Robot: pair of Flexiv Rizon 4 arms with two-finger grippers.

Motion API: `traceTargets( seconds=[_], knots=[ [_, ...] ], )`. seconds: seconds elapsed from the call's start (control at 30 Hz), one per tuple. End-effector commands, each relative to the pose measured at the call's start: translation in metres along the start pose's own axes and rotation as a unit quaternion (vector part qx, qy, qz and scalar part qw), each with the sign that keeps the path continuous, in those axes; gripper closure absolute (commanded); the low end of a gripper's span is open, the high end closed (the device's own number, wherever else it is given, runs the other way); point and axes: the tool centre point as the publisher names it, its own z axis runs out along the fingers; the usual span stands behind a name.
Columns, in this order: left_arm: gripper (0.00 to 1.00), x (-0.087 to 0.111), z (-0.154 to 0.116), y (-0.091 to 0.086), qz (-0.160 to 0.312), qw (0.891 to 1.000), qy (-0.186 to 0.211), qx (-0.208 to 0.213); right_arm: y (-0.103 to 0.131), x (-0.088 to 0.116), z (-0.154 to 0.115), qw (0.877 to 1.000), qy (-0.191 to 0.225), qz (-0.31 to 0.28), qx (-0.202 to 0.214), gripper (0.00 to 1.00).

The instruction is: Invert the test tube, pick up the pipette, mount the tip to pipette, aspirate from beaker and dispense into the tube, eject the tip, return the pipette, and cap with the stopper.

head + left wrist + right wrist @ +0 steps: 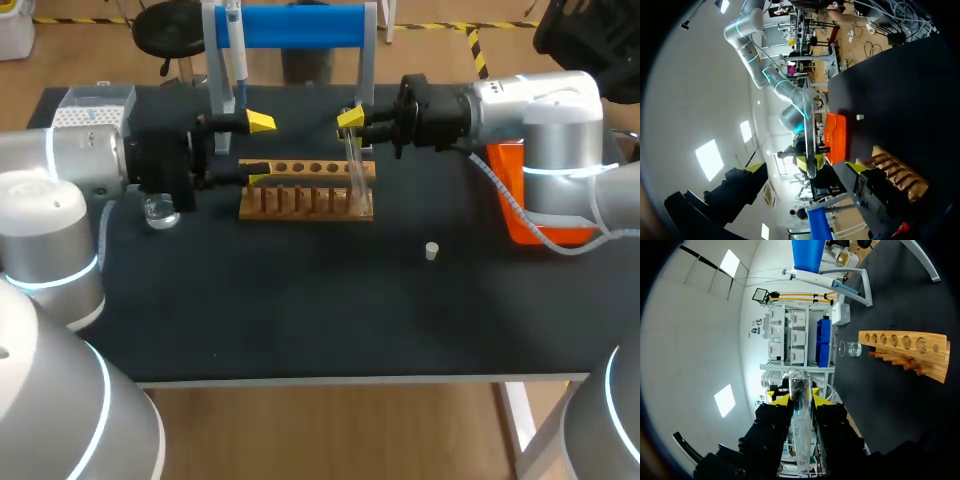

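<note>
The right gripper (352, 118) is closed on the clear test tube (356, 168), pinching it near its back end so that the glass lies almost level over the right end of the wooden rack (307, 192). That hold probably leaves the tube's length free for turning over. Which end is open I cannot tell. The left gripper (258, 150) stands open, its fingers wide apart, at the rack's left end and facing the tube, seemingly placed to help with the inversion. The pipette (236, 48) hangs on its stand behind the rack, the beaker (160, 211) sits near the left arm, and the stopper (431, 250) lies apart on the table (300, 310), all within reach for the later steps.
</note>
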Motion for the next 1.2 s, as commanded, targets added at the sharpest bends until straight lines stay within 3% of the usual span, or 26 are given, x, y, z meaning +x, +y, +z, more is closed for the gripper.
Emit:
traceTargets(
  seconds=[0.03, 0.37, 0.77, 1.2],
  knots=[
    [0.0, -0.003, 0.014, -0.011, 0.01, 1.0, -0.013, -0.011, 0.0, 0.001, 0.0, 1.0, -0.001, 0.0, 0.0, 1.0],
    [0.0, -0.004, 0.042, -0.03, 0.012, 0.999, -0.03, 0.014, 0.0, 0.001, 0.0, 1.0, -0.001, 0.0, 0.0, 1.0],
    [0.0, 0.0, 0.076, -0.04, 0.004, 0.998, -0.026, 0.052, 0.0, 0.001, 0.0, 1.0, -0.001, 0.0, 0.0, 1.0],
    [0.0, -0.001, 0.098, -0.049, 0.012, 0.998, -0.023, 0.061, 0.0, 0.001, 0.0, 1.0, -0.001, 0.0, 0.0, 1.0]
  ],
)
